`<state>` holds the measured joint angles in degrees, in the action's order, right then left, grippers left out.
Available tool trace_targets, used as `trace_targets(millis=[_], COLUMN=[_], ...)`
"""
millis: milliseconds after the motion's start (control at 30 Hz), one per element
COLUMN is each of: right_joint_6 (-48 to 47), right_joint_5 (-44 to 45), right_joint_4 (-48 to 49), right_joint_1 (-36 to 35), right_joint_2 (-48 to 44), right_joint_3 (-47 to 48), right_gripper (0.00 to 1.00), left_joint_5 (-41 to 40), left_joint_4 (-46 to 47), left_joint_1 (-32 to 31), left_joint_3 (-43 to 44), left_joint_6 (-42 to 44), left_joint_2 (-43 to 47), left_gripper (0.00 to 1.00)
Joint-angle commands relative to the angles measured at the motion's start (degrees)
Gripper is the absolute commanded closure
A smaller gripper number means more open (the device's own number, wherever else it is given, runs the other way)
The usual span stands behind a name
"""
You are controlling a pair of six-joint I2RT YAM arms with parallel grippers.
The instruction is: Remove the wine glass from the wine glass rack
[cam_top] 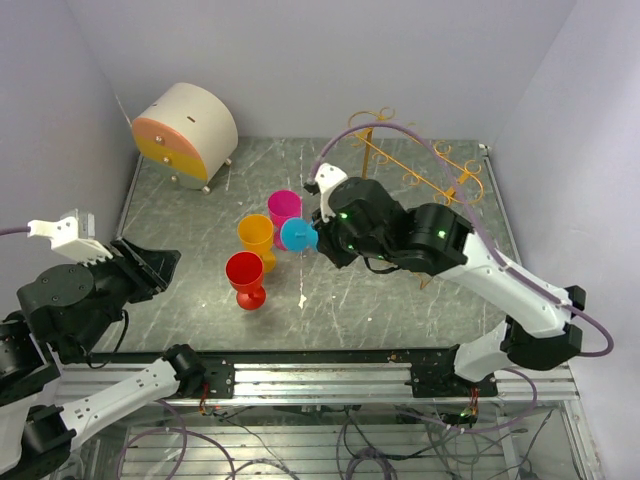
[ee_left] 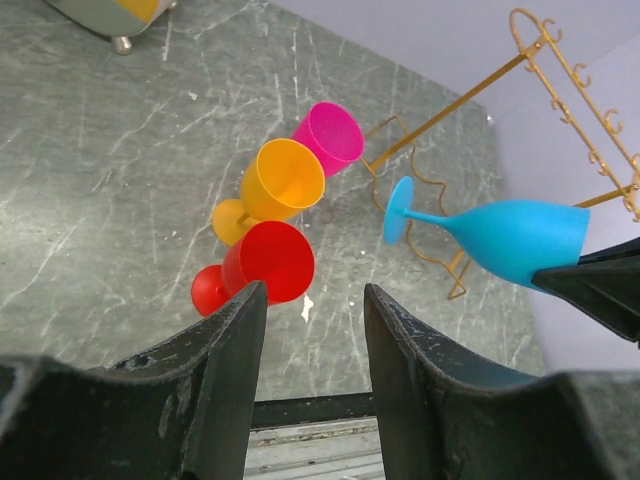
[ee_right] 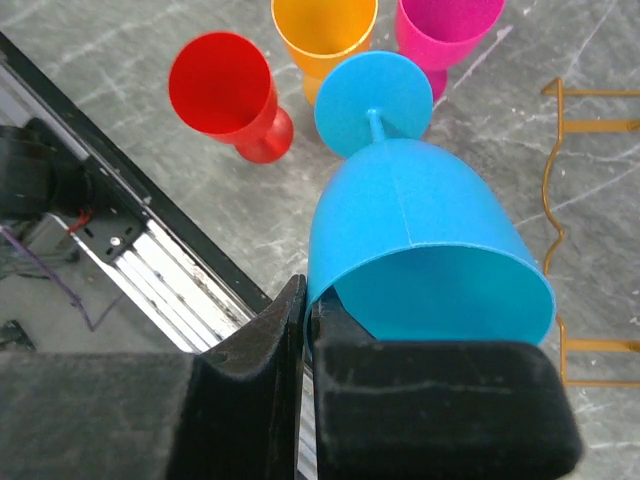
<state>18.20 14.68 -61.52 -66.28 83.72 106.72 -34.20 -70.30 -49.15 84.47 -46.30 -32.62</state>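
As my right claw (ee_right: 308,300) clamps the blue wine glass (ee_right: 420,230), seemingly clear of the wine glass rack (ee_left: 450,110), removal looks done; my left claw (ee_left: 310,295) gapes empty.

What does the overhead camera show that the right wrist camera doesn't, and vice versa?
Only overhead: the round cream-and-orange drawer box and the left tool. Only right wrist: the right tool pinching the blue plastic wine glass by its rim. Both: that glass, red plastic glass, orange plastic glass, pink plastic glass, and the thin gold wire rack.
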Motion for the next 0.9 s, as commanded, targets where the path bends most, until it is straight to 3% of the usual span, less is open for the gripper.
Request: trace_targets(millis=[0,367,867], right_joint_6=[-0.7,-2.8,-5.2], right_joint_5=[-0.4,-8.9,-11.4], right_joint_4=[-2.9,5.6,6.6], right_joint_1=[0.2,1.4,1.5], right_joint_2=[5.2,11.5,24.0], right_joint_3=[-2.0,-9.9,-4.5], right_gripper=[1.00,1.00,1.00], left_joint_5=[-2.2,-0.7,0.3], left_joint_4=[-1.1,-1.7,-2.9], left_joint_1=[0.3,0.3,0.4], left_joint_3=[-1.9,-5.5,-8.4], left_joint_6=[1.1,0.4,-0.9], left_joint_2=[-0.2,1.5,4.0], left_gripper=[0.46,0.47,0.47])
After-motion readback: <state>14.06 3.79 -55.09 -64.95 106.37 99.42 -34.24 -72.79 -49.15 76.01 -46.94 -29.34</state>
